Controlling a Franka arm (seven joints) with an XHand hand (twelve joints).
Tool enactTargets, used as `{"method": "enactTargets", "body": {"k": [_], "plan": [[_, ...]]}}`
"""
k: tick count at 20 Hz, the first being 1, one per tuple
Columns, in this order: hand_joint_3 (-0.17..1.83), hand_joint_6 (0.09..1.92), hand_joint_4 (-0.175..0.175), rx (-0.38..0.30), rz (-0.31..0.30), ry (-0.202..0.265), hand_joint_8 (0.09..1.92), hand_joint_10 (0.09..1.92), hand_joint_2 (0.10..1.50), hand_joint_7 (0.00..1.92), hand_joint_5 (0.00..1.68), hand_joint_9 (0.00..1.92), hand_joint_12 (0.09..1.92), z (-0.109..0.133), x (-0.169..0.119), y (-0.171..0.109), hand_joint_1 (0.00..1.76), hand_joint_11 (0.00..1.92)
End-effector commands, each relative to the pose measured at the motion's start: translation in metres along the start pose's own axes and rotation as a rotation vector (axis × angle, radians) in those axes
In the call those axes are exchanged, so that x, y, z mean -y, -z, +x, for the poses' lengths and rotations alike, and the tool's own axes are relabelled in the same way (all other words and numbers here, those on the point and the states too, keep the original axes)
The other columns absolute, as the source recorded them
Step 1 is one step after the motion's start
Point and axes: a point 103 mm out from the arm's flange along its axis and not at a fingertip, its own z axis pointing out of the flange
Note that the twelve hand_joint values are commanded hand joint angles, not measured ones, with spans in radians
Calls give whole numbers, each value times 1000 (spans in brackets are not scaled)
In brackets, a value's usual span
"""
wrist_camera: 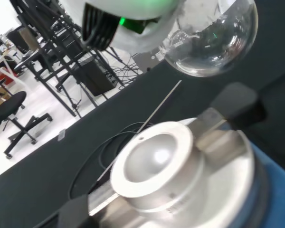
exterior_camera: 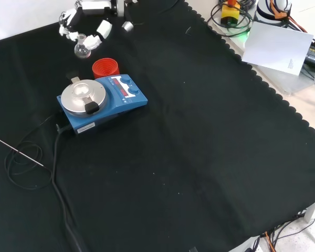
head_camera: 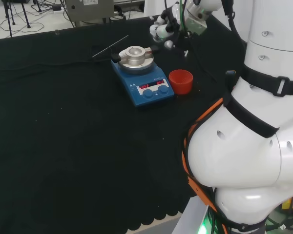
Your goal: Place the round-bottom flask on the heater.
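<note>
While held: flask (wrist_camera: 211, 40) above heater (wrist_camera: 166, 166).

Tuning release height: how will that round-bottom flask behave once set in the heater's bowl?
Clear glass, so probably fragile: the round-bottom flask in the hand wants a gentle set-down. Its round base would likely roll on cloth, but the heater has a dished recess that should cradle it.

I see a blue heater (exterior_camera: 115, 100) with a silver metal top (exterior_camera: 82, 96), a red ribbed ring (exterior_camera: 105, 67) beside it, a clear glass flask (exterior_camera: 82, 50), and plain black cloth (exterior_camera: 199, 157) over my bench.
</note>
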Motion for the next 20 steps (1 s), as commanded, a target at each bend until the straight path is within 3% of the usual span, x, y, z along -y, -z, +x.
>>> {"method": "enactTargets", "body": {"k": [1,7,20], "plan": [[756,1032,43,-15,62,39,664,632,701,558,1092,741,1333,33,-16,-26,1108,311],[759,1032,43,-15,95,48,664,633,698,559,1093,743,1333,42,-28,-46,1109,313],[783,1034,48,-5,142,44,664,631,685,560,1098,744,1331,39,-33,-69,1110,317]]}}
